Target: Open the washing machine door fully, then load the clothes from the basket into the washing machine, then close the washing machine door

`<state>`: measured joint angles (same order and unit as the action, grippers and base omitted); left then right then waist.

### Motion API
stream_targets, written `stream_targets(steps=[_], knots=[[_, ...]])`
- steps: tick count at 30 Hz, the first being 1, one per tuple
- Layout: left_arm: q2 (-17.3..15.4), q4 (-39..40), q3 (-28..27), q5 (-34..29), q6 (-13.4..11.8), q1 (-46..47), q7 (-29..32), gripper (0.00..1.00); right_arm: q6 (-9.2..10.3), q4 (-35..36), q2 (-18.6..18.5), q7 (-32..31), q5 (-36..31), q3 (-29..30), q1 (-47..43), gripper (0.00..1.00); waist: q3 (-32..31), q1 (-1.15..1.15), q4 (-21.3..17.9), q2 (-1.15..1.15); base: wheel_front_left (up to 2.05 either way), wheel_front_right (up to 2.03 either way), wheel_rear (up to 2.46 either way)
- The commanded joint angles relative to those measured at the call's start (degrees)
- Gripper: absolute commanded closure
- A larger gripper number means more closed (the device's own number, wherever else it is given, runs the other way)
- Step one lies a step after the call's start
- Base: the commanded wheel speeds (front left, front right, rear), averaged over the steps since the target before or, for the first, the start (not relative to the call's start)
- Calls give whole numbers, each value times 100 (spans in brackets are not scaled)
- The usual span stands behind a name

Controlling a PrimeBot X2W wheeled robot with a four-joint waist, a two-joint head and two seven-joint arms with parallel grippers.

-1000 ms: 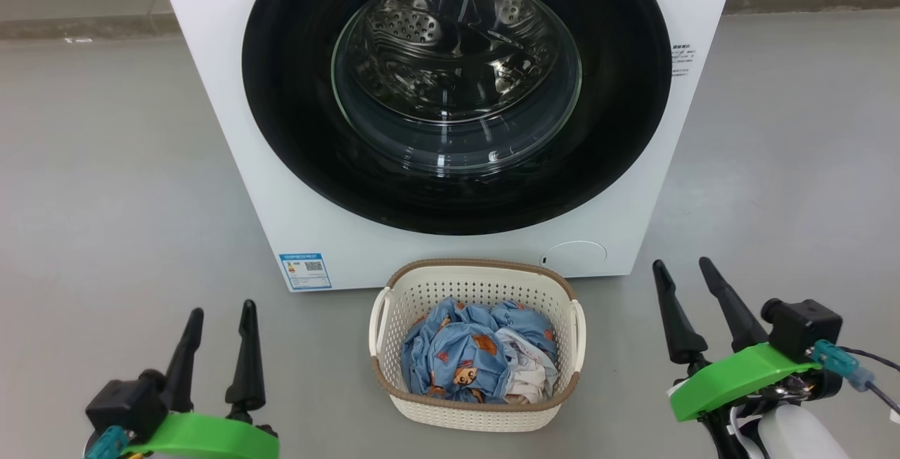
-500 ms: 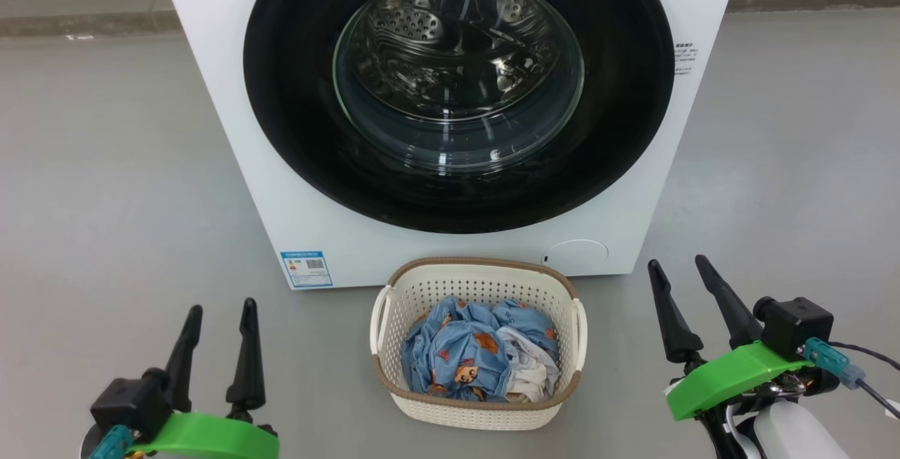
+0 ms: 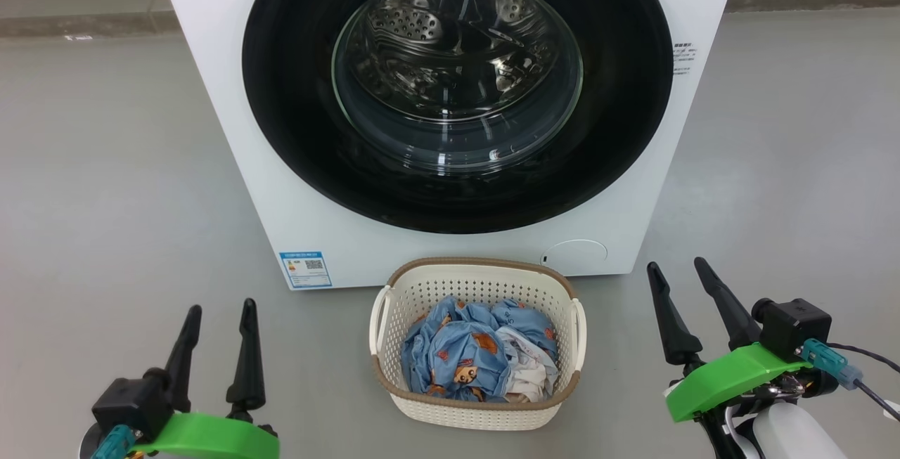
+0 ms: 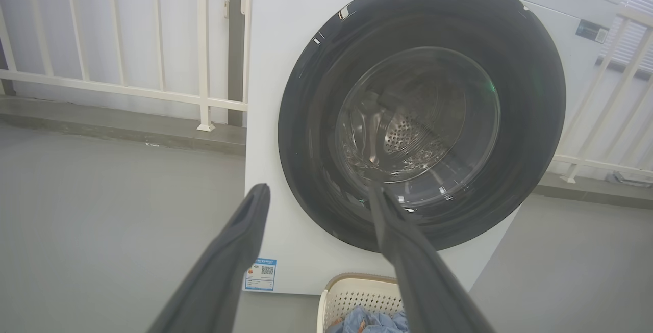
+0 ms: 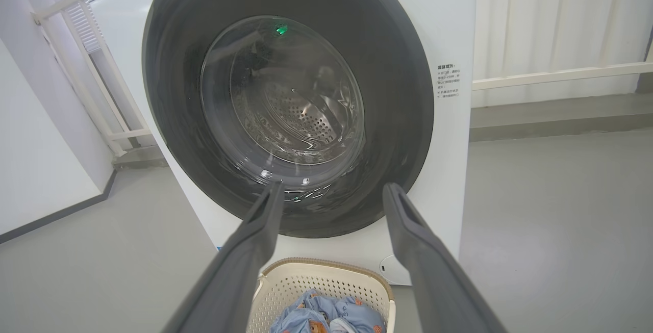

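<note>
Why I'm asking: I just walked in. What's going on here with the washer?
Nothing is being handled yet. The washing machine has its door shut, and the clothes lie in the basket on the floor before it. The left gripper and right gripper hang open and empty, one either side of the basket.

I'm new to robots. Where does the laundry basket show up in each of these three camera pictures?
Head view: basket at bottom centre, on the floor.
Left wrist view: basket at the bottom edge, right of centre, cut off, partly behind a finger.
Right wrist view: basket at bottom centre, cut off.
Shared landmark: the round black door, just above it in every view.
</note>
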<state>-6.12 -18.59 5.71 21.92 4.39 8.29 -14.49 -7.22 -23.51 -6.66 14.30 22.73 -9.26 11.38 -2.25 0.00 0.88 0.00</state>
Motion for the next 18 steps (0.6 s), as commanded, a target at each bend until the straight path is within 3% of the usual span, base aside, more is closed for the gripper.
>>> stream_targets(steps=[1,18], knots=[[-91,158,-160,-60,-48,192,-51,0,-26,114,-25,70,-33,-147,240,0,-3,0,-1,0,0,0,0],[-110,211,-174,-20,-78,159,-51,0,-26,26,-87,70,44,-286,325,0,-9,0,-22,0,0,0,0]])
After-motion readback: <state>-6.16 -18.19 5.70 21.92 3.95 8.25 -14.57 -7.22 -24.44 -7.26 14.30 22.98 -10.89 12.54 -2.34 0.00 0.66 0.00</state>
